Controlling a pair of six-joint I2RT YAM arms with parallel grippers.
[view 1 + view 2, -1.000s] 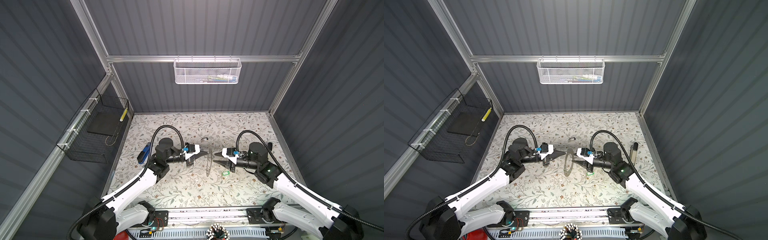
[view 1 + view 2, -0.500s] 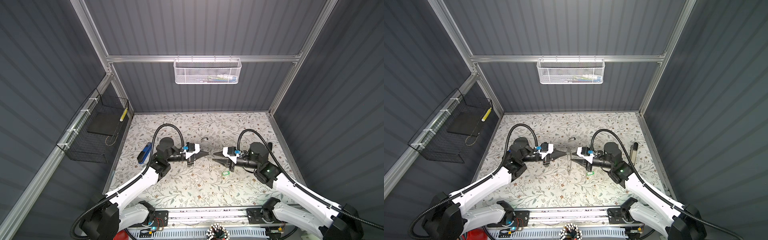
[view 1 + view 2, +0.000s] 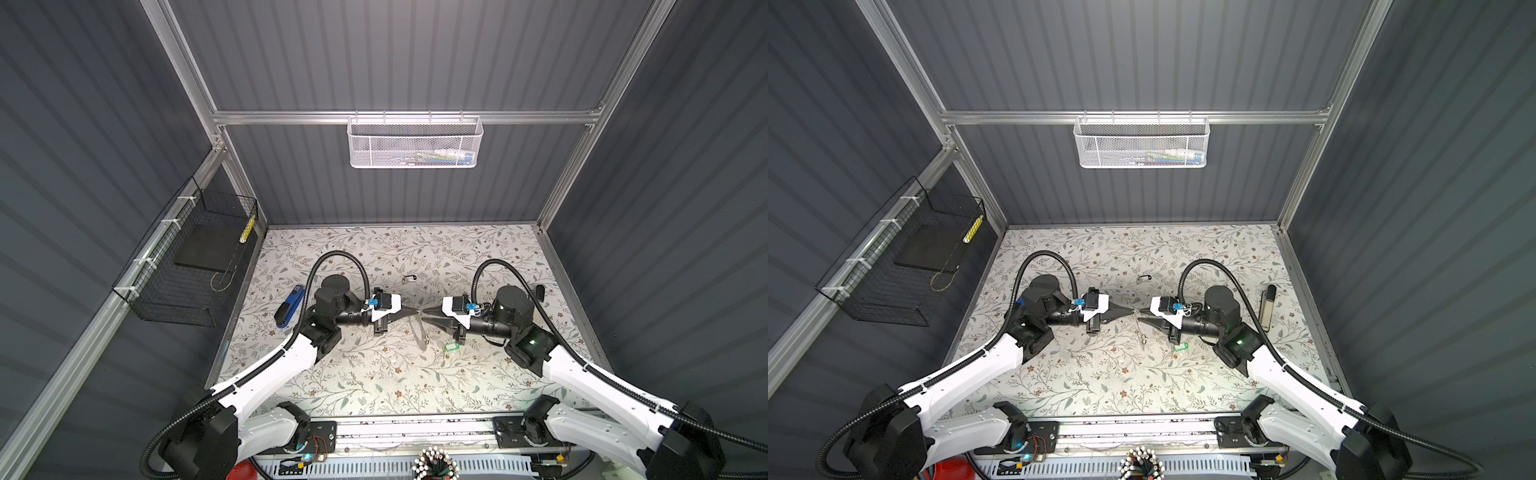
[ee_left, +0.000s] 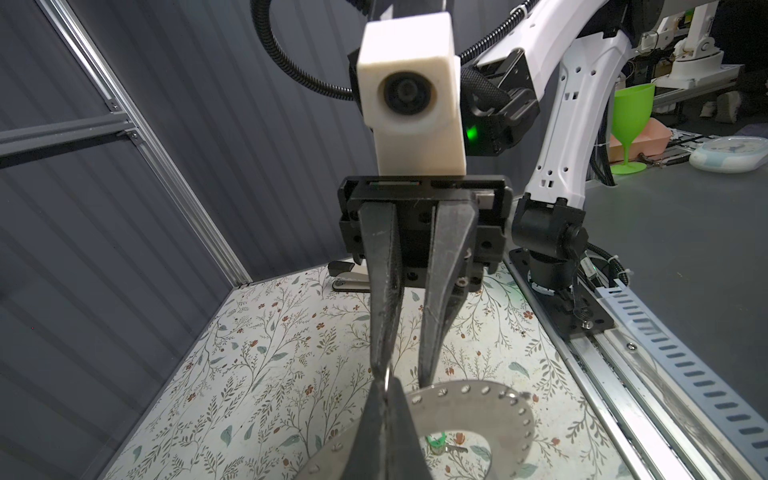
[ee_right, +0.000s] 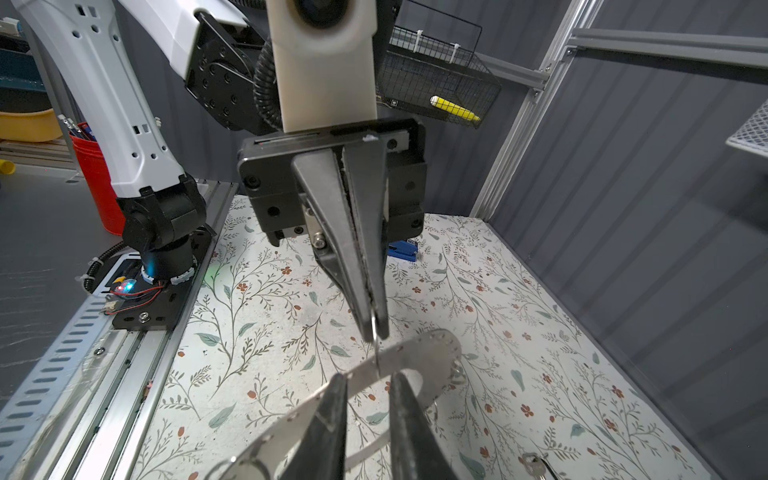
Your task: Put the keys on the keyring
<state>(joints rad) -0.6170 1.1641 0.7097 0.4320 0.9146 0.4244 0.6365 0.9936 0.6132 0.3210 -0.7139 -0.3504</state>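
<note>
Pinching the keyring (image 4: pixel 478 395) — left pincer (image 5: pixel 376 328); right pincer (image 4: pixel 405 376) parted, just beside.

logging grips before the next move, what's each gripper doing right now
left gripper: shut on a small wire loop at the rim of the large flat grey metal keyring
right gripper: open, jaws astride the keyring's band

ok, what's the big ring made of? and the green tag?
The ring looks like thin sheet metal: matte grey, faint sheen, tiny holes punched round the rim. The green tag is probably plastic: bright green frame, white centre; too small to be sure.
</note>
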